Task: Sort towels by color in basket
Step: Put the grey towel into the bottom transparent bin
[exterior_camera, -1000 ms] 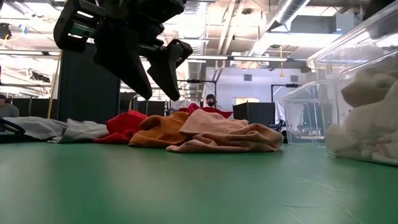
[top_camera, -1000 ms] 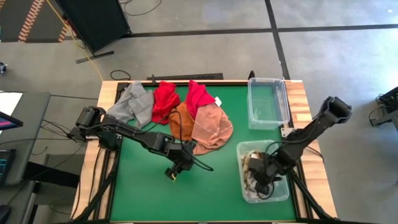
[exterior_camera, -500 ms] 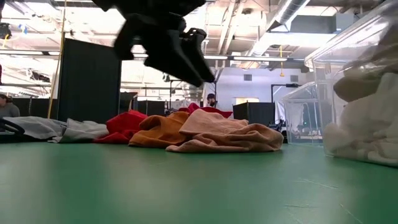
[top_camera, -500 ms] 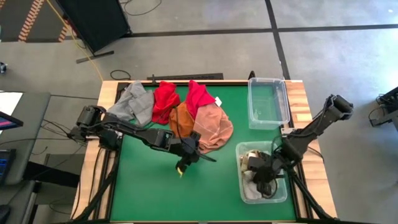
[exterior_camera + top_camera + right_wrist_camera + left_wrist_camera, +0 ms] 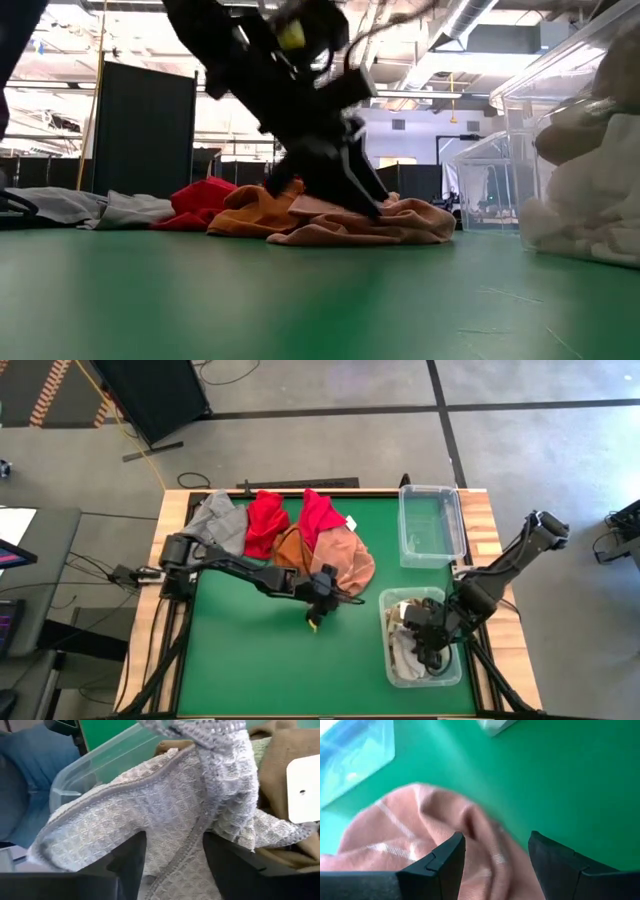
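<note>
Pink towel (image 5: 345,565), orange towel (image 5: 289,550), red towels (image 5: 264,518), green table (image 5: 250,650).

A heap of towels (image 5: 290,540) lies at the far middle of the counter (image 5: 250,670). Two bins stand at the right: the far bin (image 5: 431,525) behind the near bin (image 5: 423,638), which holds more towels. The left tool (image 5: 318,610) hangs at the heap's near edge; the right tool (image 5: 415,632) reaches into the near bin.

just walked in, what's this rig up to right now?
It is sorting towels into clear bins. The left gripper is at the near edge of the pink towel in the pile on the green table, fingers open astride a fold of it. The right gripper is down in the nearer bin, over the pale towels already there. The farther bin looks empty.
</note>
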